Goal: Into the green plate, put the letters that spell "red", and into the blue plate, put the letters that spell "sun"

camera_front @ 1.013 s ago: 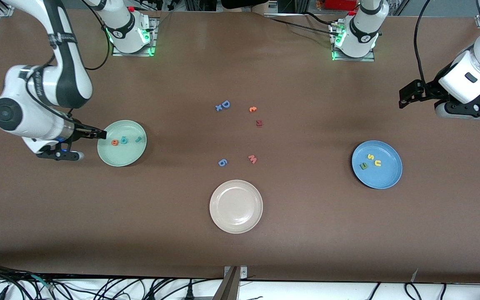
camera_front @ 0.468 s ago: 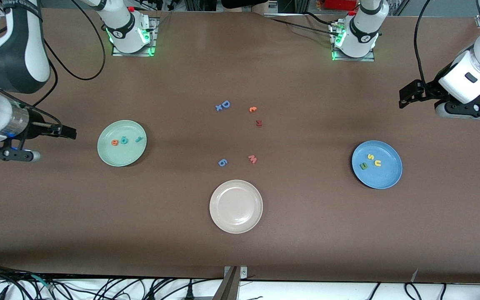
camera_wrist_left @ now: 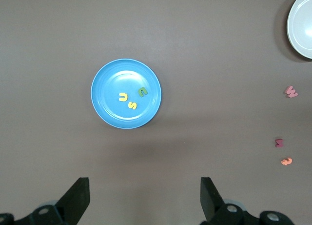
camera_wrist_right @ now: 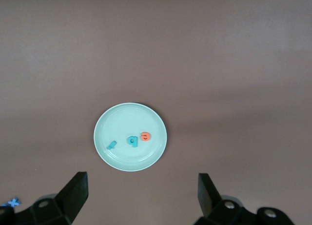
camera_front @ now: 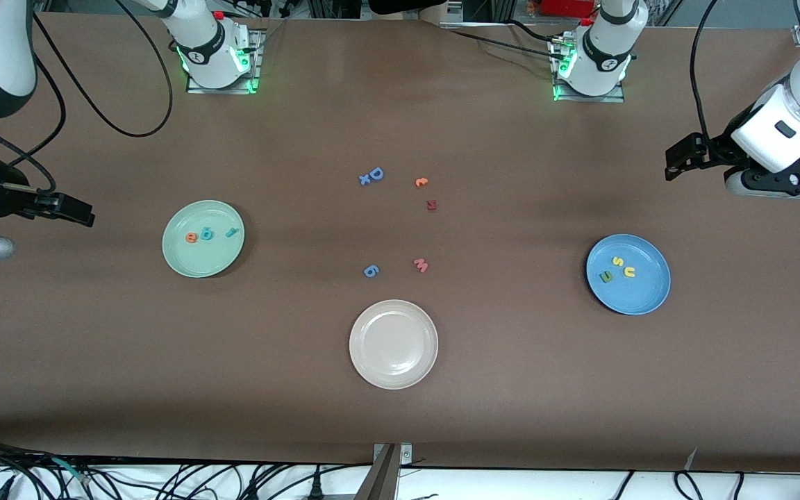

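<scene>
Green plate: the green plate (camera_front: pixel 203 239) sits toward the right arm's end of the table and holds the orange "e" (camera_front: pixel 191 237), the teal "d" (camera_front: pixel 207 234) and the teal "r" (camera_front: pixel 231 232) in a row across its middle.
Blue plate: the blue plate (camera_front: pixel 628 274), toward the left arm's end, holds the olive "n" (camera_front: pixel 606 276) at about 9 o'clock from its centre, with the yellow "s" (camera_front: pixel 618 262) and yellow "u" (camera_front: pixel 629 272) touching or nearly so beside it.
Progress: by the look of it both words are placed and nothing is left to move.
Leftovers: the spare letters (camera_front: pixel 371 176) lie mid-table, the cream plate (camera_front: pixel 393 344) nearer the front camera.
Right gripper: the right gripper (camera_front: pixel 70 210) hangs over bare table at 9 o'clock from the green plate, jaws spread, empty.
Left gripper: the left gripper (camera_front: pixel 681 160) waits at 1 o'clock from the blue plate, jaws wide apart, empty.
</scene>
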### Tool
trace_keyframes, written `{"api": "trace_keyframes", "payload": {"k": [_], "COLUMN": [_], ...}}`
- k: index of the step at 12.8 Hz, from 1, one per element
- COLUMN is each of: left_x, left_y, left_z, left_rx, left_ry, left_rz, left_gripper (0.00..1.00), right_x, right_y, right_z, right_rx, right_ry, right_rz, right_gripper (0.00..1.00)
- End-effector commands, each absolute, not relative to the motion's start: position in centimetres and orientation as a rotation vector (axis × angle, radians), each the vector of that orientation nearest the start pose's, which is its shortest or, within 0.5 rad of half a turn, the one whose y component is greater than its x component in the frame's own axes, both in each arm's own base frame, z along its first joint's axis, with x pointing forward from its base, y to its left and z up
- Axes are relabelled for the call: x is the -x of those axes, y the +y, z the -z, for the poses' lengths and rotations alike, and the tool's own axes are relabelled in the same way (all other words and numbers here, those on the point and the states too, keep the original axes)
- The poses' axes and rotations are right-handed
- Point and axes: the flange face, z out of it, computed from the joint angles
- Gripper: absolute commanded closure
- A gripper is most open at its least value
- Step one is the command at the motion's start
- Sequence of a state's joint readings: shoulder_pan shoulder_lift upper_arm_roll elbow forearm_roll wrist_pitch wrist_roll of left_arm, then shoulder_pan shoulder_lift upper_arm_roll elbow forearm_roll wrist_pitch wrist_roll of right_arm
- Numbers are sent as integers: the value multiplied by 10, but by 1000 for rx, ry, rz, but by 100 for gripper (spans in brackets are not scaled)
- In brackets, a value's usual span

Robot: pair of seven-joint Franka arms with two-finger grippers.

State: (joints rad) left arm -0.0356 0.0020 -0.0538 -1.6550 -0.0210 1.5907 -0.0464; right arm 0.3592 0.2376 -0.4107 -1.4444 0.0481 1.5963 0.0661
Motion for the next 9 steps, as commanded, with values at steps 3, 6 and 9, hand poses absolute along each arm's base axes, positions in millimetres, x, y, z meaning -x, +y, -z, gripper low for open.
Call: {"api": "trace_keyframes", "payload": {"k": [3,6,9], "left_x": [-546,-545,-545], "left_y": [-49,-50,-50], "left_z": [-588,-588,-588], "left_rx": [3170,3170,3170], "left_ry": [46,49,49], "left_rz": [-118,-125,-125], "left_gripper": [0,0,0], "right_x": [-616,-617,-617], "right_y": [-26,-39,-42], "right_z": [-553,-520,-520], "right_rx": [3105,3134,3144], "right_ry": [191,208,218], "right_rz": [-132,-132,-123], "right_gripper": [0,0,0]}}
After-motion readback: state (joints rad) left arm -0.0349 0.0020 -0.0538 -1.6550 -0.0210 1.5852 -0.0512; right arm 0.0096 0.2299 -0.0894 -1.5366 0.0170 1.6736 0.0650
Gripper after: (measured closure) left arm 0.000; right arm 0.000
